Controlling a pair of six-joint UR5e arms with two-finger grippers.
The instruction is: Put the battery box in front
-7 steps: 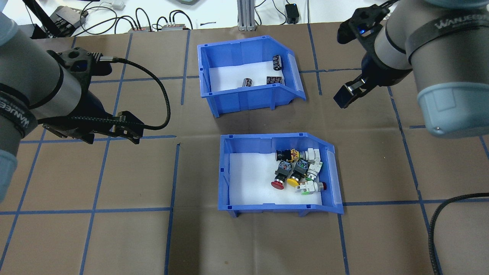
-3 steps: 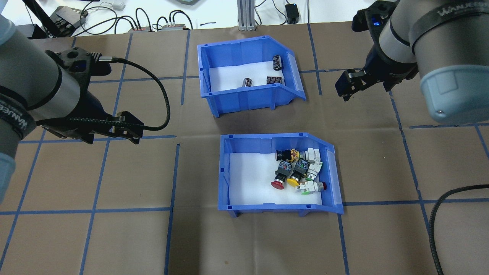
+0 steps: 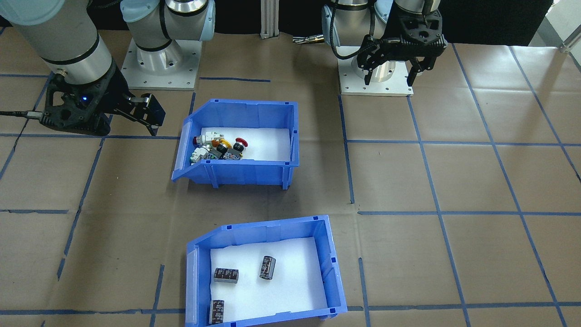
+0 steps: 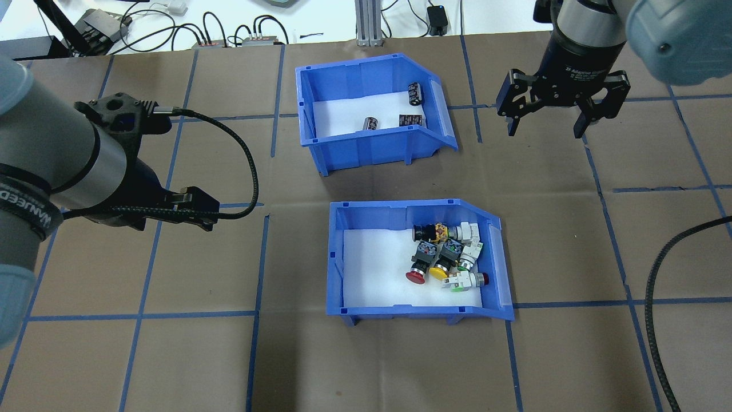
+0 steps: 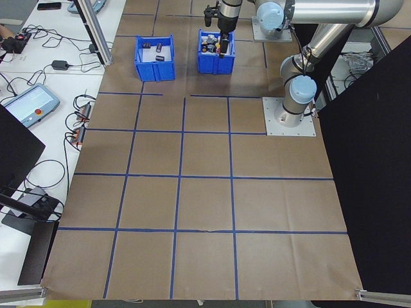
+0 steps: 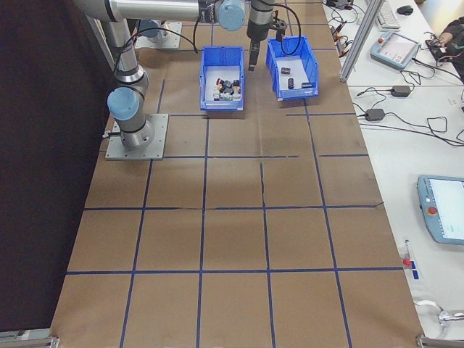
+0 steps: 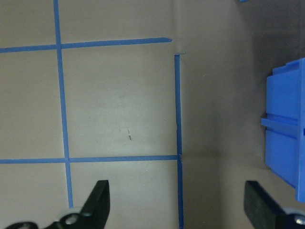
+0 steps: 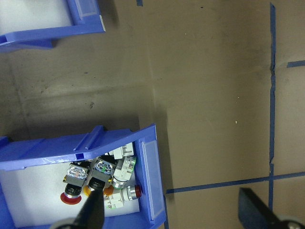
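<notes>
we judge the task barely begun; the battery box (image 4: 374, 111) sits ungrasped at the worktop's (image 4: 171, 355) far side, beyond the switch bin (image 4: 417, 257); our right pincer (image 4: 546, 117) hangs spread wide and empty just beside its sloped mouth; our left pincer (image 7: 178, 205) is likewise spread, well apart; the switch bin occupies the nearer spot, possibly obstructing.

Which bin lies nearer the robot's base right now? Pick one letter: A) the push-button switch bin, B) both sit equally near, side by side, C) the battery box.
A: in the front-facing view the push-button switch bin sits just below the robot's base plates, while the battery box lies further down towards the operators' side.
</notes>
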